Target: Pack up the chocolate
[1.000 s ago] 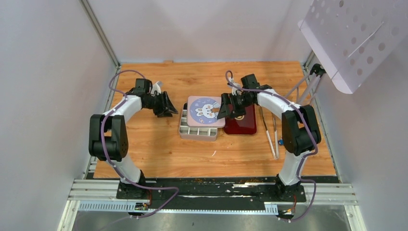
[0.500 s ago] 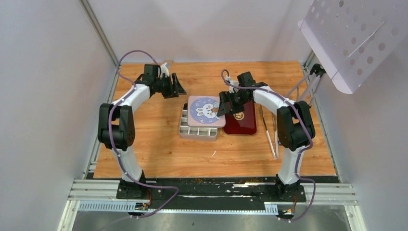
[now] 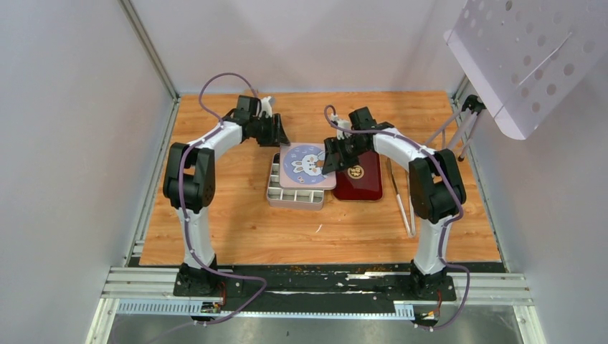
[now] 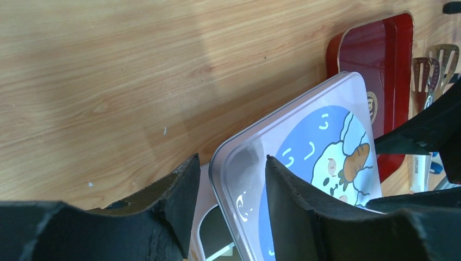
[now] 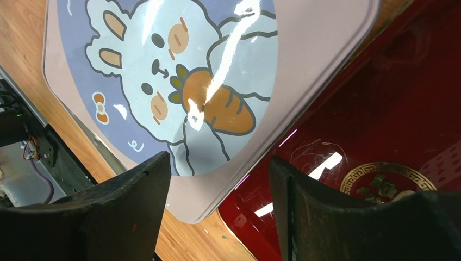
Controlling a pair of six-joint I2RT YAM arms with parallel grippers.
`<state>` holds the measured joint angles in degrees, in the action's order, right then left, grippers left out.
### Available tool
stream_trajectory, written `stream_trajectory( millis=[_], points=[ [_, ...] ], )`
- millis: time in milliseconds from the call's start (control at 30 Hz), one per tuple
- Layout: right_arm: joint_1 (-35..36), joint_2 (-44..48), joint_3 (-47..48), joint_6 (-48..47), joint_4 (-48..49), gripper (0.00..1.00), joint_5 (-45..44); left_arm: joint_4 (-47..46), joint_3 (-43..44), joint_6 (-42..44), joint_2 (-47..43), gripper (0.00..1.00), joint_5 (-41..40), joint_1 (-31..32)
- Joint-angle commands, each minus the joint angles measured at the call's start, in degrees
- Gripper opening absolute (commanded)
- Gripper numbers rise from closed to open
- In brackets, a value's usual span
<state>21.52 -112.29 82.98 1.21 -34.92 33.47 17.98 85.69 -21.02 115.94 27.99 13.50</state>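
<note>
Left claw (image 3: 279, 136) has swung to the lid (image 3: 305, 163), gaping empty like right claw (image 3: 331, 159), above wooden table (image 3: 244, 215).

Glossy rabbit lid (image 5: 163, 81); glossy red tray (image 5: 380, 136); matt wooden table (image 4: 108, 81); rough black fingers (image 5: 130, 206).

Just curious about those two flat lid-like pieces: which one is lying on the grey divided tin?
The pale pink one with the rabbit picture; it sits askew over the tin. The dark red one, with a gold emblem, lies on the table beside it.
</note>
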Motion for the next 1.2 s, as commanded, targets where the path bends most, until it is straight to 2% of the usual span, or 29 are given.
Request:
stream_trajectory(
  millis=[0, 133, 333, 633, 900, 1167],
  points=[
    [1.15, -1.01, 2.28, -0.97, 0.65, 0.65, 0.98, -0.91, 1.11, 2.58, -0.60, 0.54, 1.32, -0.09],
    [1.45, -0.23, 2.86, -0.75, 0.23, 0.59, 2.04, 1.46, 0.96, 4.41, -2.10, 0.48, 2.95, -0.14],
    [2.65, 2.36, 1.25, 1.31, -0.59, 0.53, 2.76, 4.47, 0.19, 6.13, -4.59, 0.44, 3.78, -0.13],
    [5.81, 5.51, -2.17, 3.71, -0.29, 0.52, 3.40, 5.78, -4.85, 7.83, -10.27, 0.42, 0.80, -0.15],
    [8.30, 6.66, -3.98, 4.23, -0.25, 0.53, 1.42, 5.39, -8.11, 7.26, -11.34, 0.44, -2.46, -0.17],
    [8.39, 5.97, -3.48, 2.68, -0.56, 0.55, -1.56, 4.74, -5.14, 6.86, -8.30, 0.45, -3.01, -0.14]
  ],
)
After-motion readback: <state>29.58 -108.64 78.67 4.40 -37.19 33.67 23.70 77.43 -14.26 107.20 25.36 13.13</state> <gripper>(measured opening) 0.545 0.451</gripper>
